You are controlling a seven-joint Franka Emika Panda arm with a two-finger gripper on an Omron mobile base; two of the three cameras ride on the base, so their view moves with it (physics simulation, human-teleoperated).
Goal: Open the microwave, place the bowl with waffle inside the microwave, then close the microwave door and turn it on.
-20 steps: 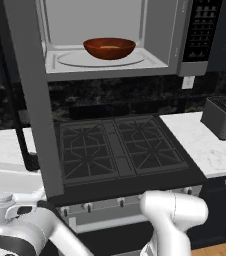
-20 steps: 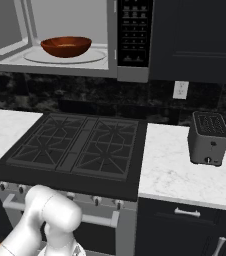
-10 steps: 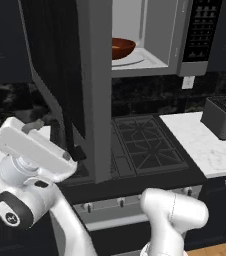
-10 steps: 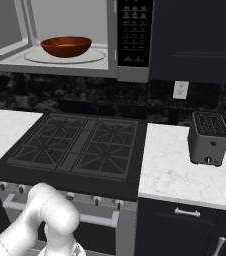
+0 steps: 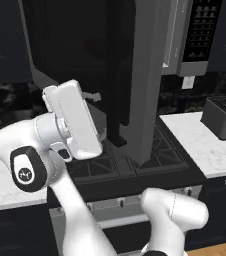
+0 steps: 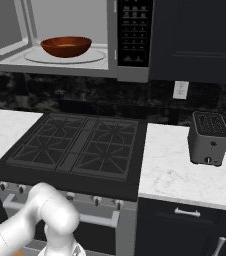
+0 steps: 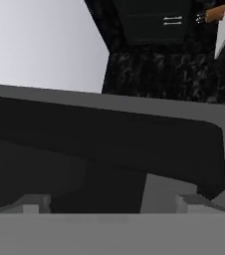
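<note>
Left base view: my hand is raised at the outer face of the microwave door [image 5: 135,75], which stands partly swung in front of the microwave [image 5: 195,37]; my gripper [image 5: 101,111] points at the door's dark glass, just short of the handle [image 5: 116,100].
Right base view: the bowl [image 6: 66,46] sits on the turntable inside the open cavity, well beyond my fingers; a toaster [image 6: 208,138] stands on the counter [image 6: 177,175] right of the stove [image 6: 77,150].
Hand view: my fingers [image 7: 35,204] are spread wide, gripping nothing; the dark handle bar runs across just ahead of them.
</note>
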